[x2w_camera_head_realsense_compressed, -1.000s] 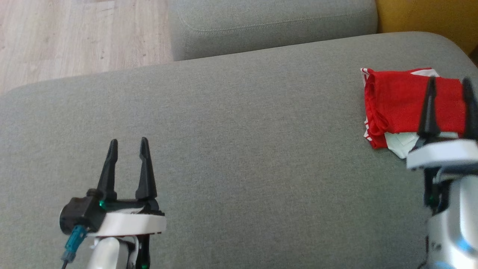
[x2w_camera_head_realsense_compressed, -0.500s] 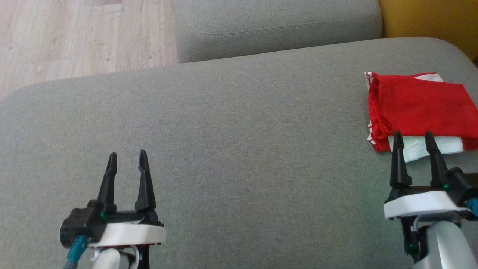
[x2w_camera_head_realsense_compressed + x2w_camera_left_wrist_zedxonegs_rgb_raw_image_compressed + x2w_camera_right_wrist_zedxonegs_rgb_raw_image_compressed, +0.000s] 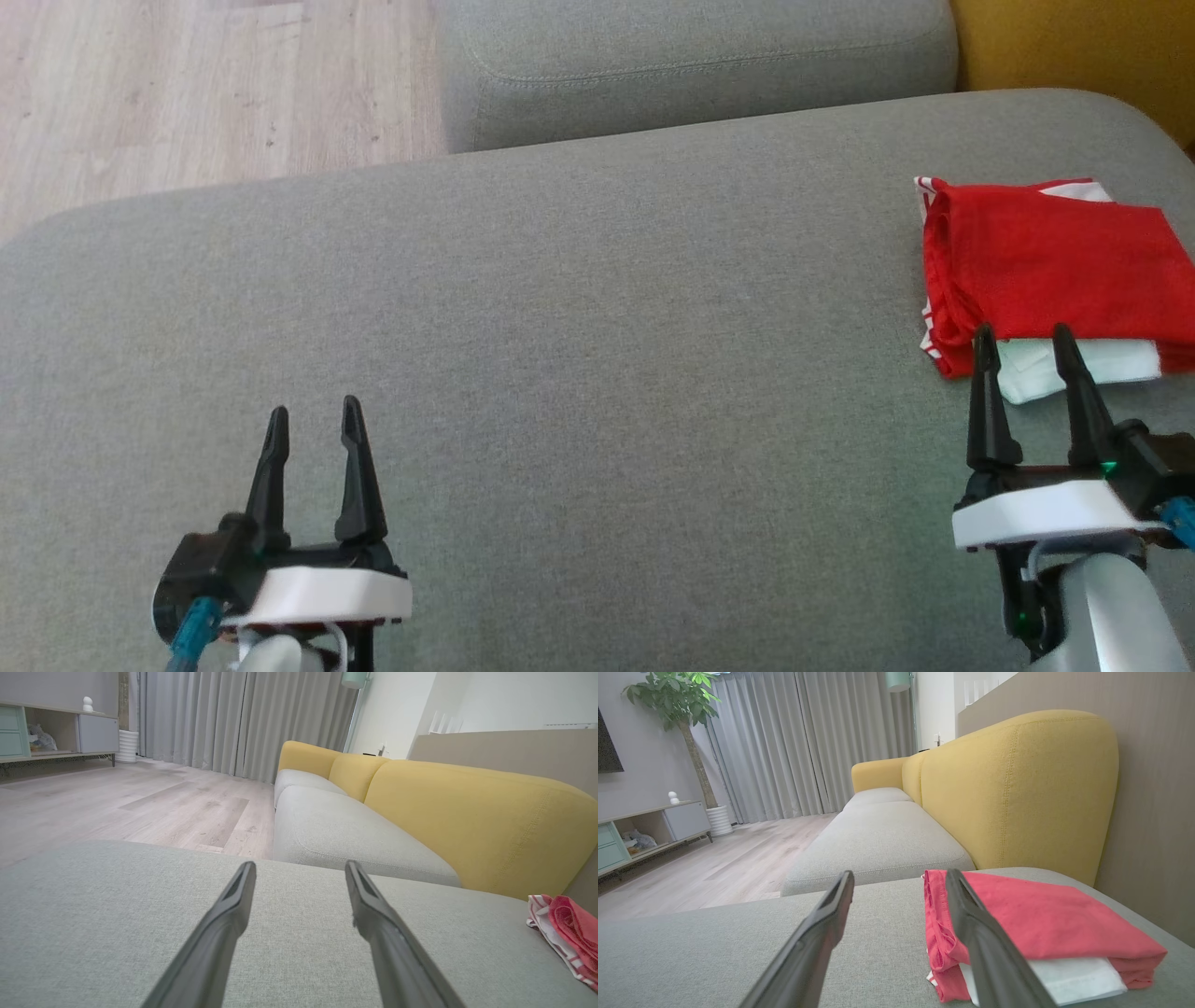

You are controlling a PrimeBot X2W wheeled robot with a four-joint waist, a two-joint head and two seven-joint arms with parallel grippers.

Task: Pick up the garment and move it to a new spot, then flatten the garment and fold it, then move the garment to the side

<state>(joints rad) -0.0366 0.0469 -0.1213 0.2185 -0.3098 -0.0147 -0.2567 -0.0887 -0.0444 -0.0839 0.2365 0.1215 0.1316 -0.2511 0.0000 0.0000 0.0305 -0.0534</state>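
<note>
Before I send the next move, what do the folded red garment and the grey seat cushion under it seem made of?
Folded red garment: thin, soft cloth, matte, probably a light knit; its edge rolls limply and a white layer shows beneath.
Grey seat cushion: coarse woven upholstery fabric, matte and flecked, over padding, judging by its rounded edges.

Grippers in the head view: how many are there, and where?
2. The left gripper is at the lower left over bare grey cushion; the right gripper is at the lower right, by the near edge of the red garment.
</note>
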